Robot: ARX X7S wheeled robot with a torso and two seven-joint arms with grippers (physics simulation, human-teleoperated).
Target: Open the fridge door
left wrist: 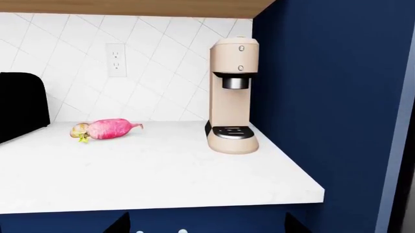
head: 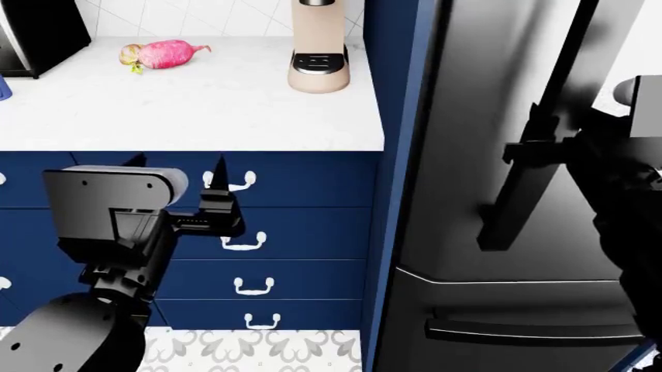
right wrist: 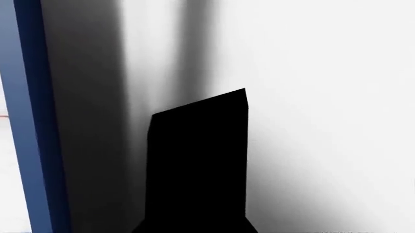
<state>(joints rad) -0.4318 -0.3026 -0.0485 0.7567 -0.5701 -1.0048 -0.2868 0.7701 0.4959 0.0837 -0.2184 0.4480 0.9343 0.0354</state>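
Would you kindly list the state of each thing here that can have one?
fridge door: looks slightly ajar.
freezer drawer: closed.
cabinet drawers: all closed.
coffee machine: upright, no cup under its spout.
left gripper: open, empty.
right gripper: at the black bar handle; closure unclear.

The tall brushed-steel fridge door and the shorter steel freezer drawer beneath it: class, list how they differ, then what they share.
The tall brushed-steel fridge door fills most of the appliance front; the shorter steel freezer drawer is a low band under it. The door's long black bar handle runs vertically; the drawer's black handle lies horizontally. The right end effector is at the door's handle; nothing touches the drawer's. Both are brushed steel with black handles.
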